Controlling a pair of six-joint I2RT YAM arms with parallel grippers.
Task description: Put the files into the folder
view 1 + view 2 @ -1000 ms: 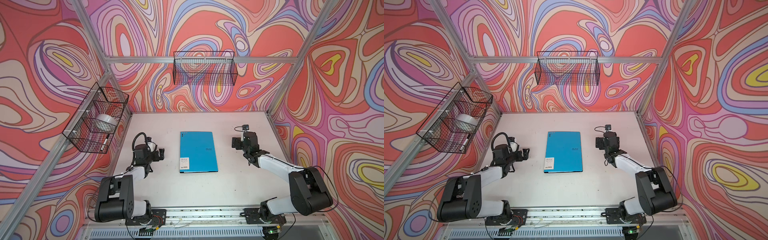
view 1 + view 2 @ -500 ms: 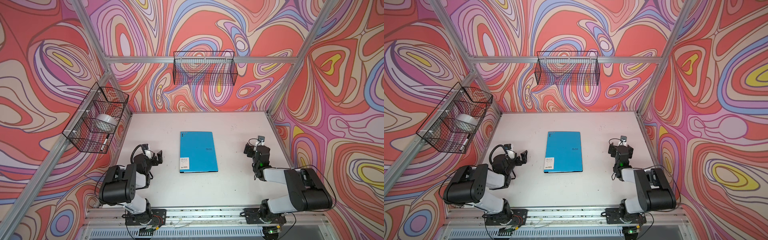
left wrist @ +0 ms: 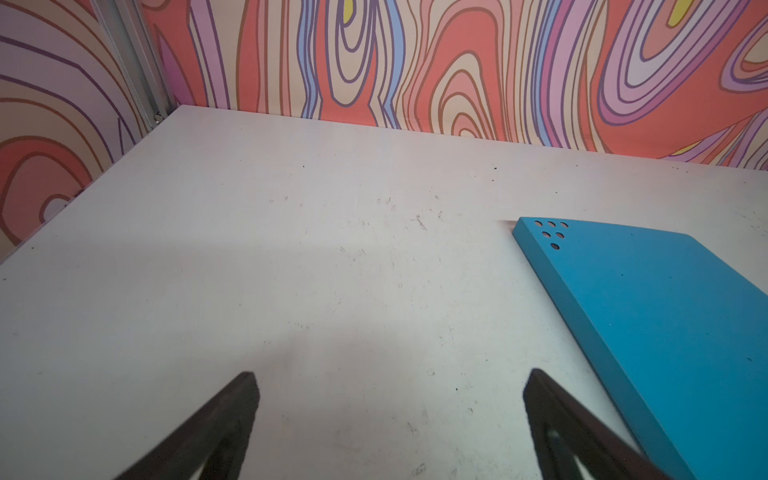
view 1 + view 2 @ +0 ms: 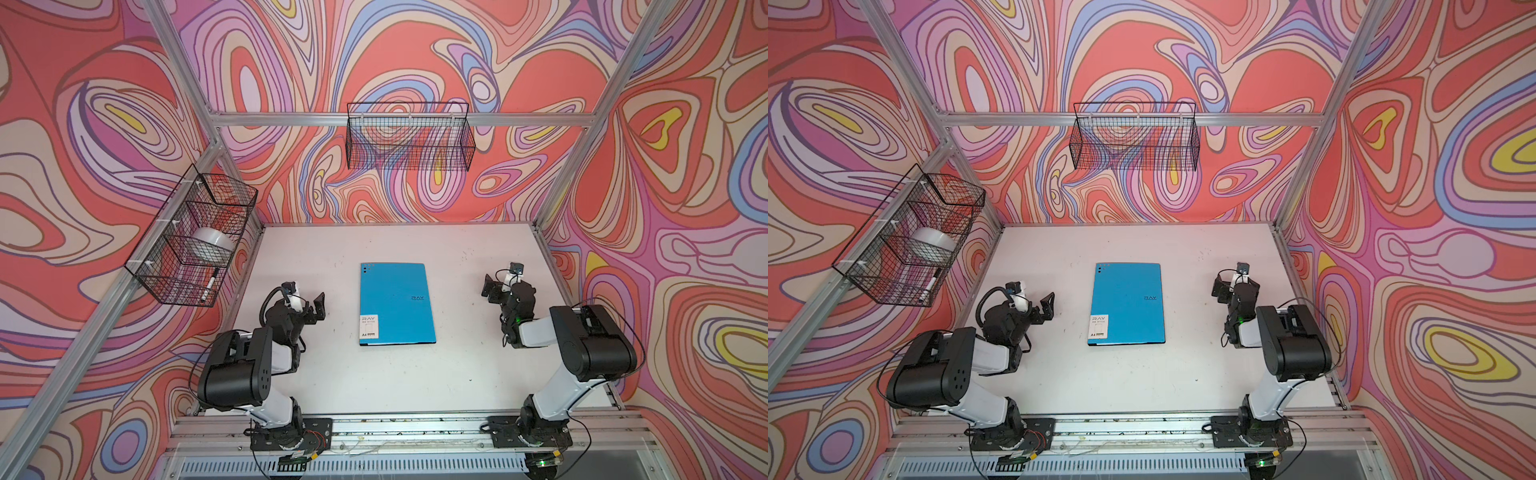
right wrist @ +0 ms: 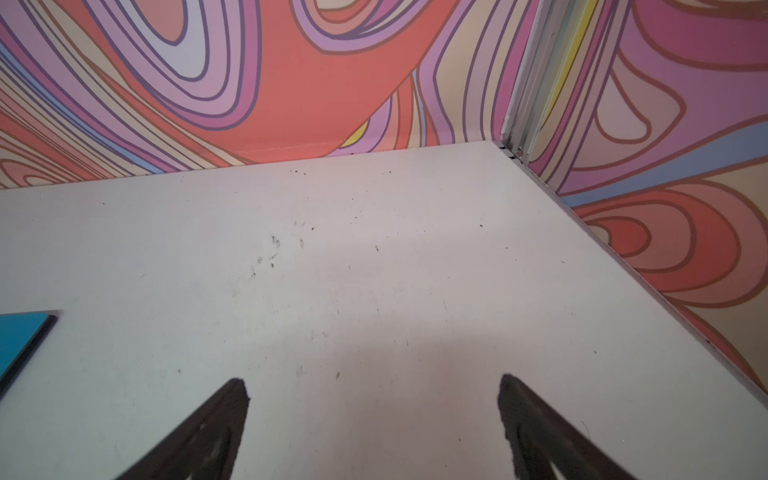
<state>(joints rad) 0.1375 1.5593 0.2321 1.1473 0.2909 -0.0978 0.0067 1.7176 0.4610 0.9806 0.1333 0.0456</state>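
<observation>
1. The white table (image 4: 374, 374) carries only the folder, and nothing blocks either approach.
2. The blue RAY folder (image 4: 397, 303) lies shut and flat mid-table, its spine apparently toward the left edge. It is likely light, thin, slick and bendy, and best lifted by the cover's free right edge. No loose files show.
3. Wire baskets (image 4: 409, 141) hang on the walls, well clear.
4. The left gripper (image 4: 316, 306) and right gripper (image 4: 491, 291) flank the folder without touching it, jaws spread wide and empty.

Joints: bulky black housings (image 4: 232, 374), round holes in the side.
Links: smooth white shells (image 4: 555, 395).
Cables: black loop (image 4: 266, 297) at left wrist; thin black wires (image 4: 627, 328) by right arm.
Fingers (image 3: 216, 428): dark, flat, triangular cut-outs.
Bases (image 4: 291, 434): black plates.
Light: green dot (image 4: 518, 320), right forearm.
</observation>
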